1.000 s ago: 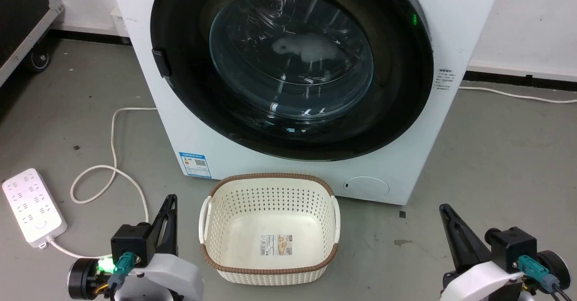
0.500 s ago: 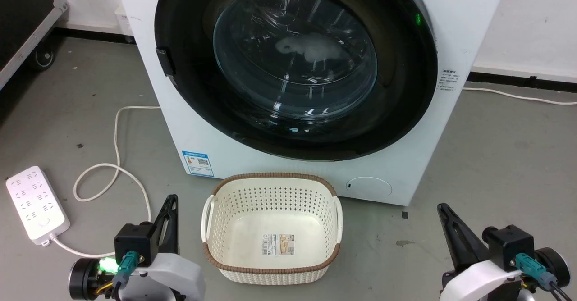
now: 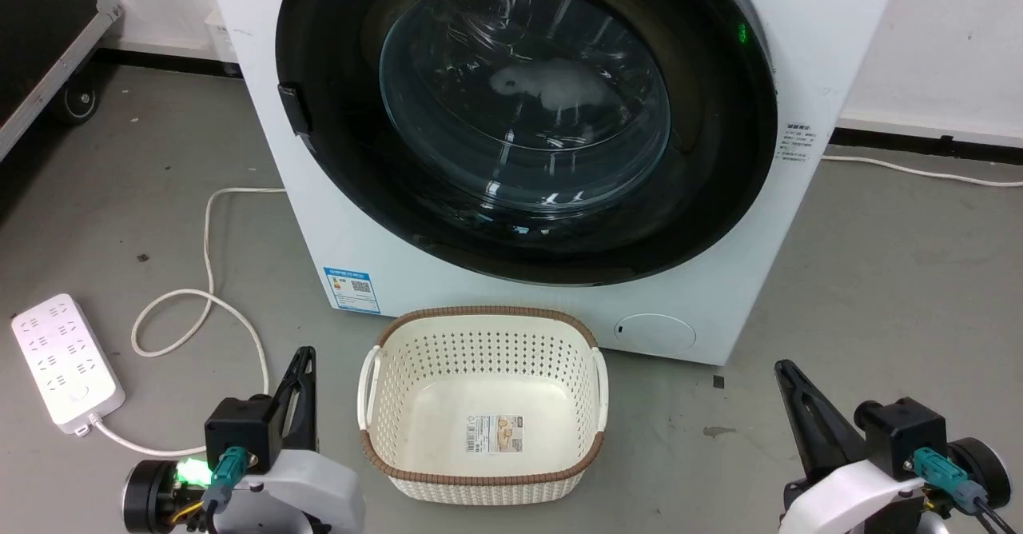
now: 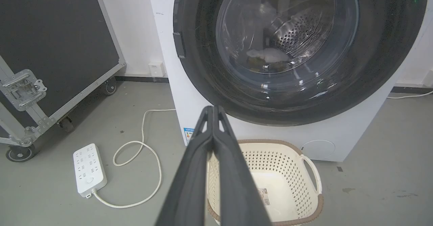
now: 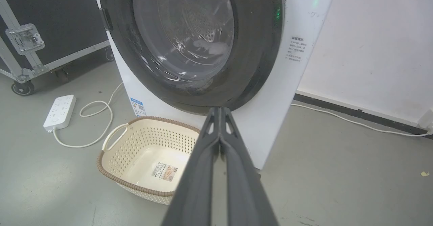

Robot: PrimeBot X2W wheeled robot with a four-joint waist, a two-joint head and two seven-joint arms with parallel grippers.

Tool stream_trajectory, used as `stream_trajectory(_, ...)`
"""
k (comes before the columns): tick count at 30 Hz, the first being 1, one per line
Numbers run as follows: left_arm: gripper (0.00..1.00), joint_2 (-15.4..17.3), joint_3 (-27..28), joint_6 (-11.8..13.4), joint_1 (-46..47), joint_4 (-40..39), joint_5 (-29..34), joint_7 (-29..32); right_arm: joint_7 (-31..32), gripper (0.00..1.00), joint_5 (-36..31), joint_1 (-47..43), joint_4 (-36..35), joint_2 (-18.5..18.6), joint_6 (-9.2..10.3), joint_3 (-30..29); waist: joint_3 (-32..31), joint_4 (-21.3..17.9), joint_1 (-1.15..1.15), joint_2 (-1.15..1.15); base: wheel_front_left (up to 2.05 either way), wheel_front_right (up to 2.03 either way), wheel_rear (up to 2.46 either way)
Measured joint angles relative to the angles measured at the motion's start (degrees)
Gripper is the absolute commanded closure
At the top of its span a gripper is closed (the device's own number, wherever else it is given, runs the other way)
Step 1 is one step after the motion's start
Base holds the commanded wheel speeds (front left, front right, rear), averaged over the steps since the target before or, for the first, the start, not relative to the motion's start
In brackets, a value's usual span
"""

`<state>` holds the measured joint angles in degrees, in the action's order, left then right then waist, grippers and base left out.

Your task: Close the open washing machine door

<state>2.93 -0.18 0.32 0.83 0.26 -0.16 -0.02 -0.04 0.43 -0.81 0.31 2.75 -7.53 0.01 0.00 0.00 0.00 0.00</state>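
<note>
Though the top of the washing machine is cut off in the head view, the washing machine door sits flat against its front, black rim ringing the glass. Behind the glass a pale lump lies in the drum; cannot tell what it is. Blue sticker low on the front and black print right of the door: too small to read. Likewise the label inside the basket on the floor. Left gripper and right gripper both pinched closed, holding nothing.

Left tool and right tool both closed.
</note>
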Motion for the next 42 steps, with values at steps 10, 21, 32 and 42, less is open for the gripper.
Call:
stream_trajectory(10,1.0,0.0,0.0,0.0,0.0,0.0,0.0,0.0,0.0,1.0,0.0,0.0,0.0,0.0,0.0,0.0,0.0,0.0,0.0,0.0,0.0,0.0,0.0)
stream_trajectory(21,1.0,0.0,0.0,0.0,0.0,0.0,0.0,0.0,0.0,1.0,0.0,0.0,0.0,0.0,0.0,0.0,0.0,0.0,0.0,0.0,0.0,0.0,0.0)
stream_trajectory(32,1.0,0.0,0.0,0.0,0.0,0.0,0.0,0.0,0.0,1.0,0.0,0.0,0.0,0.0,0.0,0.0,0.0,0.0,0.0,0.0,0.0,0.0,0.0)
stream_trajectory(42,1.0,0.0,0.0,0.0,0.0,0.0,0.0,0.0,0.0,1.0,0.0,0.0,0.0,0.0,0.0,0.0,0.0,0.0,0.0,0.0,0.0,0.0,0.0)
